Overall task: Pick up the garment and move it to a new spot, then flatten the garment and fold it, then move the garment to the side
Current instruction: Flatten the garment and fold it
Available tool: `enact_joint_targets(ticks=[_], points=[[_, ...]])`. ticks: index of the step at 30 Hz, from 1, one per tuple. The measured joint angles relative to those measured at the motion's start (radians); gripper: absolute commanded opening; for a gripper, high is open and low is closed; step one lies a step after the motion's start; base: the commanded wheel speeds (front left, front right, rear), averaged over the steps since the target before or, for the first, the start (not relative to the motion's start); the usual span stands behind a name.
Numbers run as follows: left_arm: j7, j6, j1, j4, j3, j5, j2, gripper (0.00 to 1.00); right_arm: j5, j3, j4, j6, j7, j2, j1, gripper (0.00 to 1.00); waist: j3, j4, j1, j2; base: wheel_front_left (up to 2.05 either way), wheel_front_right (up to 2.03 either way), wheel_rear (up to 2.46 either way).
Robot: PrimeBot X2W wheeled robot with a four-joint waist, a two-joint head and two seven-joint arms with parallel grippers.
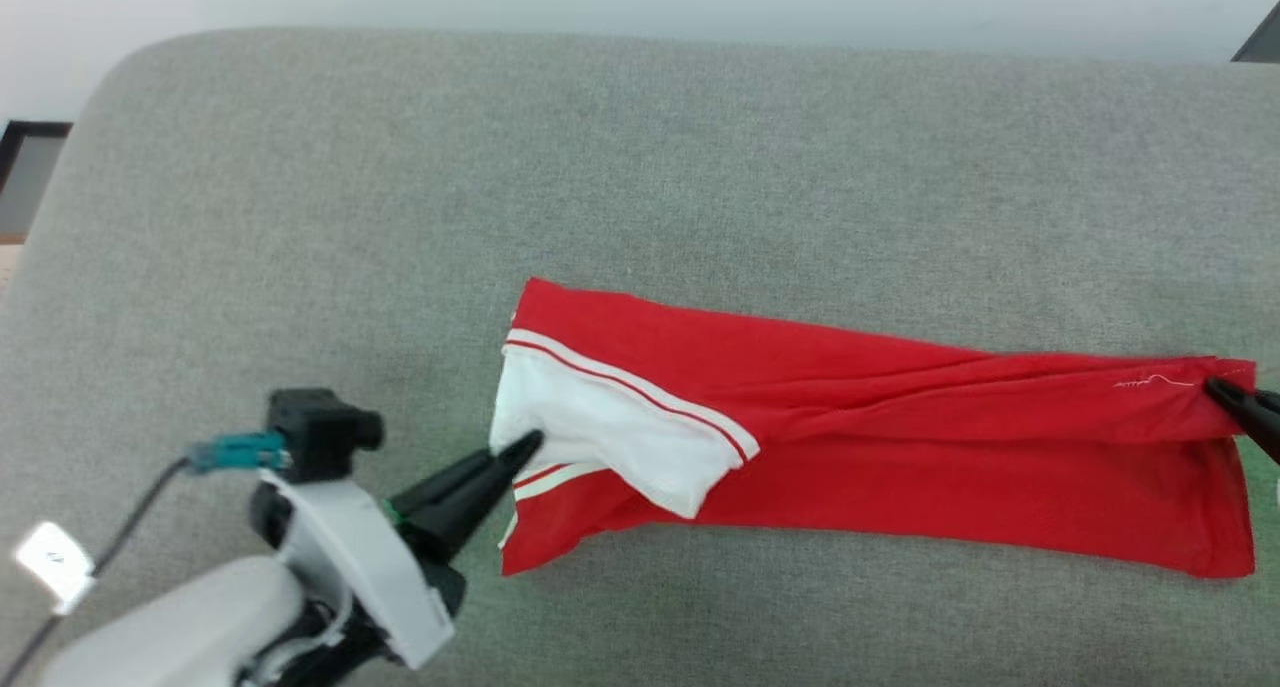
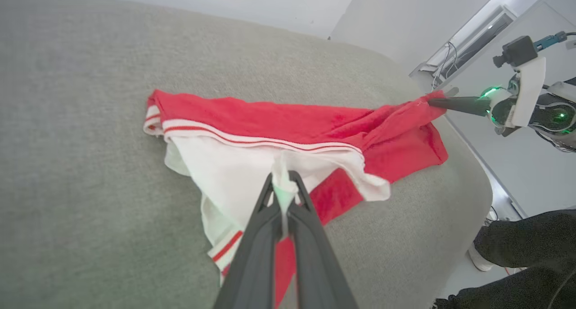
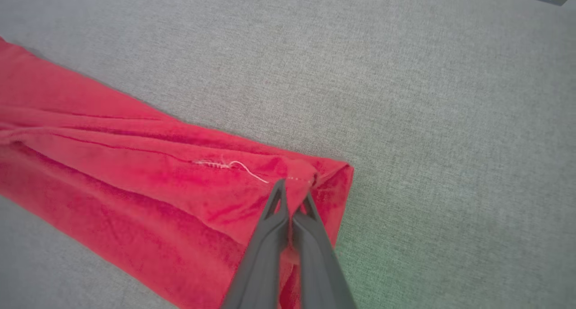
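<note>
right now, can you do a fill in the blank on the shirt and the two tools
The left tool is shut on the garment's ____ sleeve.
The right tool is shut on its plain ____ end.
The upholstered surface under it is coloured ____.
Missing: white, red, grey.

Garment (image 1: 900, 437): soft, matt knit cloth. Left gripper (image 2: 282, 179): smooth, matt dark plastic. Upholstered surface (image 1: 400, 217) beneath its fingertips: coarse, matt grey weave.
</note>
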Motion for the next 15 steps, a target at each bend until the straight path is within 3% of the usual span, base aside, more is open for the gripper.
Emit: enact_joint_targets(ticks=[10, 11, 12, 13, 14, 15], points=[[-0.022, -0.011, 0.004, 0.268, -0.03, 0.062, -0.165, 0.0, -0.057, -0.06, 0.07, 0.0, -0.014, 0.127, 0.014, 0.0, 0.05, -0.009, 0.0, 0.0, 0.0, 0.0, 0.0], [-0.023, -0.012, 0.001, 0.289, -0.033, 0.069, -0.174, 0.0, -0.067, -0.062, 0.074, 0.0, -0.022, 0.132, 0.01, 0.27, 0.053, -0.012, 0.0, 0.0, 0.0, 0.0, 0.0], [-0.024, -0.016, 0.0, 0.306, -0.028, 0.069, -0.184, 0.11, -0.073, -0.063, 0.078, 0.0, -0.027, 0.138, 0.005, 0.49, 0.056, -0.015, 0.0, 0.0, 0.0, 0.0, 0.0], [-0.028, -0.019, 0.0, 0.321, -0.023, 0.071, -0.194, 0.39, -0.074, -0.065, 0.08, 0.0, -0.032, 0.145, 0.0, 0.92, 0.057, -0.018, 0.0, 0.0, 0.0, 0.0, 0.0], [-0.031, -0.019, 0.0, 0.333, -0.02, 0.076, -0.203, 0.6, -0.074, -0.067, 0.08, 0.0, -0.038, 0.151, 0.0, 1.0, 0.056, -0.02, 0.0, 0.0, 0.0, 0.0, 0.0], [-0.031, -0.02, 0.0, 0.344, -0.016, 0.086, -0.209, 0.93, -0.073, -0.069, 0.082, 0.0, -0.041, 0.156, 0.002, 1.0, 0.052, -0.022, 0.0, 0.0, 0.0, 0.0, 0.0]])
